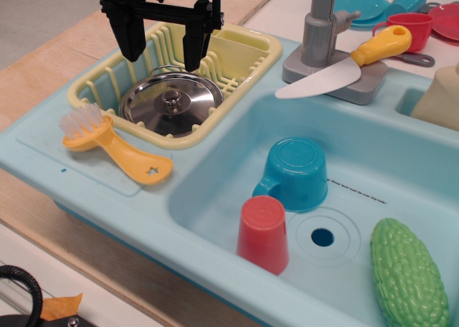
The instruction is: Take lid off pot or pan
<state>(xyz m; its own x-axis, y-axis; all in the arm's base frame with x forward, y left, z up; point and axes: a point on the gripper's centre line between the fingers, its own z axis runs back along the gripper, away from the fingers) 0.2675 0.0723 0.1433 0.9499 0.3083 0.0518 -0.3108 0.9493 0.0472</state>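
The shiny round steel lid (172,103) with a small knob at its centre lies in the yellow dish rack (237,54) at the left of the toy sink. It covers the pot, whose body is hidden beneath it. My black gripper (163,49) hangs open just above the far edge of the lid, its two fingers (132,39) spread apart and holding nothing.
A yellow brush (115,144) lies in front of the rack. In the blue basin (215,198) are an upturned blue cup (295,173), a red cup (263,234) and a green gourd (409,273). A grey faucet (319,26) and a toy knife (344,65) stand behind.
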